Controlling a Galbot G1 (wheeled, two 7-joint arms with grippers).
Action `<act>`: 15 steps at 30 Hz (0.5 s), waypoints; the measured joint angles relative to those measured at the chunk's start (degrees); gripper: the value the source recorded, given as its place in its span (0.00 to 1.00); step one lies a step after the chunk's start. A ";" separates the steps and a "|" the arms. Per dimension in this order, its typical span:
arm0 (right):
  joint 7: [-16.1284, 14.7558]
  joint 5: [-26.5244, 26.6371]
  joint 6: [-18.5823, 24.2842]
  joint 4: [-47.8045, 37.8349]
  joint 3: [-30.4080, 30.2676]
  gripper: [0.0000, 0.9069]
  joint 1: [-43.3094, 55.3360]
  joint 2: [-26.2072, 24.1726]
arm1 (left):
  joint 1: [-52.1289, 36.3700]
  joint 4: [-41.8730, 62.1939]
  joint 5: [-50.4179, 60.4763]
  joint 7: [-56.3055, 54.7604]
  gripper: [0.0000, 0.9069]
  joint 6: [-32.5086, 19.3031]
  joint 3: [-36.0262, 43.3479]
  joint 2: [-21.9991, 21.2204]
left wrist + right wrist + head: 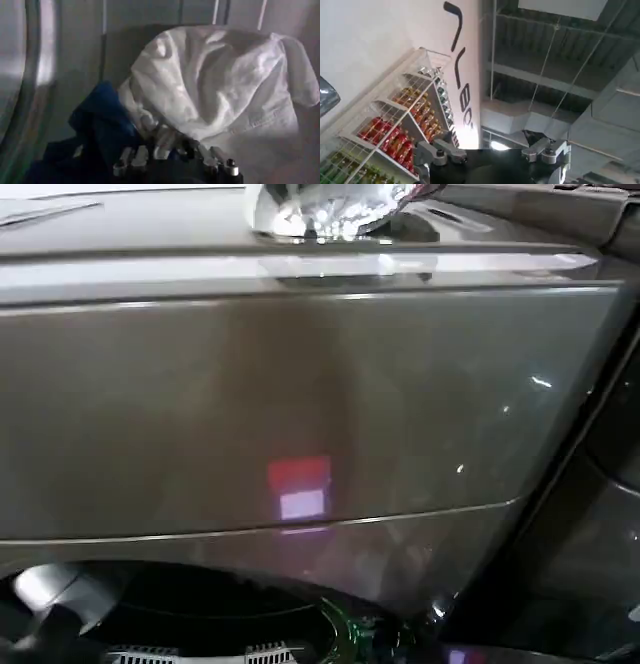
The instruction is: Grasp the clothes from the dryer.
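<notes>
- The head view is taken up by the dryer (pixel 300 404), its bronze-grey front panel running from the upper left of the frame to the right edge, with a thin seam crossing low down.
- A small red and white reflection (pixel 300 487) sits on the panel just below the centre of the frame.
- At the top centre of the head view, a shiny silver dome-shaped object (pixel 330 209) rests on the machine's top surface.
- Along the bottom edge of the head view, the dark upper arc of the porthole (pixel 200 599) shows, with part of the robot's arm at the lower left corner.
- In the left wrist view, the left gripper (pixel 172 157) is at the bottom centre of the frame, inside the drum (pixel 75 50).
- Its fingers (pixel 165 140) press into the folds at the lower edge of the white cloth (pixel 220 85); they are clenched shut.
- The white cloth is heaped across the centre and right of that frame, bunched against the grey drum wall.
- The navy blue cloth (pixel 100 125) lies at the lower left of the frame, touching the white one and partly beneath its edge.
- In the right wrist view, the right gripper (pixel 492 152) is at the bottom centre, its two fingers spread well apart and grasping nothing.
- Behind it, a white wire rack of coloured bottles (pixel 395 135) fills the lower left of that frame, beside a white wall with dark lettering; ceiling beams fill the right.
</notes>
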 measured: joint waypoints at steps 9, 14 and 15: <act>0.00 -0.04 0.09 -0.29 -0.13 1.00 0.30 -0.07 | 1.20 -1.54 -3.40 -4.31 0.00 1.58 -3.46 -0.36; 0.02 0.00 0.17 -0.29 -0.13 1.00 0.32 -0.16 | 2.52 -3.30 -6.00 -8.60 0.00 2.41 -6.63 -0.30; 0.05 0.00 0.20 -0.31 -0.15 1.00 0.34 -0.21 | 2.84 -3.71 -6.62 -9.77 0.00 2.50 -7.50 -0.26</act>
